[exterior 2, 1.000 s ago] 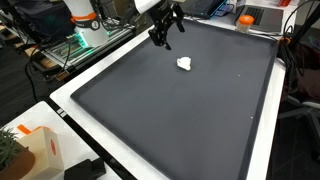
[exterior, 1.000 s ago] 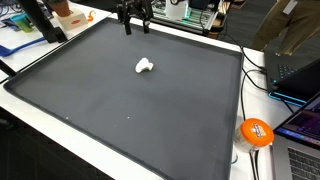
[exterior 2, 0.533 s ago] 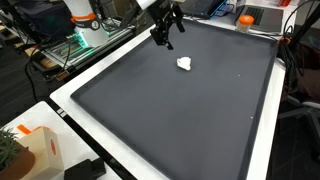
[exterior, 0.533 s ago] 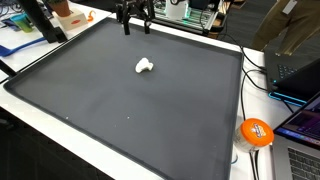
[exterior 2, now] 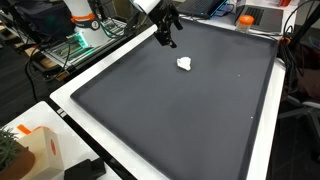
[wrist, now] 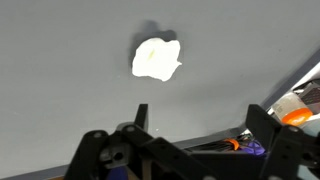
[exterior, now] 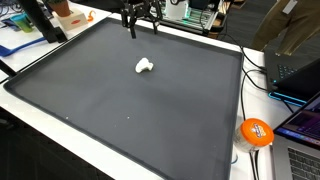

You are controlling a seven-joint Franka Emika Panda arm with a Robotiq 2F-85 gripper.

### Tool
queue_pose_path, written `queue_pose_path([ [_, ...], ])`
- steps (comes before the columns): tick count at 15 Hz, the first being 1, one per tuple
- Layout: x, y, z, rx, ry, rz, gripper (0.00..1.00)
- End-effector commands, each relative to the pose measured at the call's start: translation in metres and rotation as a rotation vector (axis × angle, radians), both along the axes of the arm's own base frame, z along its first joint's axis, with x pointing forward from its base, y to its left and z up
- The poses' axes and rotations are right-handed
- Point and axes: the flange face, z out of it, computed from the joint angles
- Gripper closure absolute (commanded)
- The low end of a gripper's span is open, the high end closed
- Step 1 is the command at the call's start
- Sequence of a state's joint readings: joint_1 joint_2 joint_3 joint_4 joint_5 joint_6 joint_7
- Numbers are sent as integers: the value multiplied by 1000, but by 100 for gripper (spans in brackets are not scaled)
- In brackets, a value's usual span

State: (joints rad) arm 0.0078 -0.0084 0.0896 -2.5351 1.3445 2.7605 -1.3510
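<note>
Shifting slightly sideways since a second ago, the gripper (exterior: 143, 26) is hovering released over the dark tabletop (exterior: 120, 120), apart from the white lump (exterior: 144, 67).

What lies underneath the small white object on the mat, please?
Only the dark mat shows around the white object, which rests directly on it. Anything beneath the object itself is covered.

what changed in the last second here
The pincer slid slightly rightward in an exterior view, above the far edge of the black mat. It took hold of nothing and is open as before. The white lump has not moved.
</note>
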Motion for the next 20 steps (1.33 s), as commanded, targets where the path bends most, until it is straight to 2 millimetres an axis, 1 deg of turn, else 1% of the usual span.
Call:
queue_pose_path([
  [1,-17,-5,-17,40,-9,30,0],
  [5,-31,-12,-34,26,-11,24,0],
  [10,-46,-16,-51,24,-10,30,0],
  [15,-54,-14,-51,57,-74,4,0],
  [18,-57,-13,-62,63,-79,7,0],
  [20,-56,-14,-63,68,-100,-14,0],
])
